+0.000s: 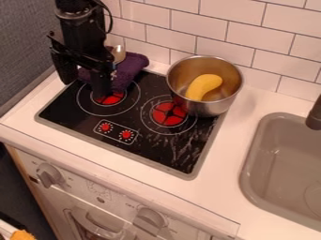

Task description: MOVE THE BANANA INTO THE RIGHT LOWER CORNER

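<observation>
While the gripper (83, 77) hangs at the far-left part of the stove (153, 152), jaws spread apart, the banana (204, 86) lies well to their right, inside the metal pot (210, 108).

Can't read any lettering from my end. Faint print on oven panel (94, 188), lower left of frame, and marks round red dials (105, 127), left of centre, too small for me.

yellow banana (203, 86), purple cloth (131, 70), red-patterned black cooktop (89, 123)
</observation>
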You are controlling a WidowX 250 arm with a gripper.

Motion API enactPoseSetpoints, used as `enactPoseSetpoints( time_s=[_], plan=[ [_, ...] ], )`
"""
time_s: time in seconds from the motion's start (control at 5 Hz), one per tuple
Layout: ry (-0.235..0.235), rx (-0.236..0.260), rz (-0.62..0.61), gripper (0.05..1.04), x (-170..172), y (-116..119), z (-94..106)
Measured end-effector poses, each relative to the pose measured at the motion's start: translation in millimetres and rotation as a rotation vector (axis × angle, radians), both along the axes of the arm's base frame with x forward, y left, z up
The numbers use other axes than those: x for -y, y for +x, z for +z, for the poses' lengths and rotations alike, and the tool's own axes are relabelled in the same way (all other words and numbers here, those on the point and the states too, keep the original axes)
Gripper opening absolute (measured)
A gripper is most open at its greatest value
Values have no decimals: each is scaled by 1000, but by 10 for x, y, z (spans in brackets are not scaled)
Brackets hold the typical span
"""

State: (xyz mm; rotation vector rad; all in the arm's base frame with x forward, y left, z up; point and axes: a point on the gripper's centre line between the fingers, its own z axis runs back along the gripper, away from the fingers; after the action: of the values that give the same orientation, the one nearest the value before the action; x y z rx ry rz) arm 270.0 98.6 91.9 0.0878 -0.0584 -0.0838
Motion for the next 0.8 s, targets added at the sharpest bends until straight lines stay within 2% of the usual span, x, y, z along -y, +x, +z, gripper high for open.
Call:
enactPoseSetpoints(
  time_s=[0.2,0.4,0.6,0.8],
  plan=[
    [-10,-28,6,1001,16,-6,-79],
    [-15,-20,-46,1001,380,270,-13],
    [-8,-37,-79,1001,768,608,36],
    [-39,-19,-106,1001,1109,985,88]
  ],
)
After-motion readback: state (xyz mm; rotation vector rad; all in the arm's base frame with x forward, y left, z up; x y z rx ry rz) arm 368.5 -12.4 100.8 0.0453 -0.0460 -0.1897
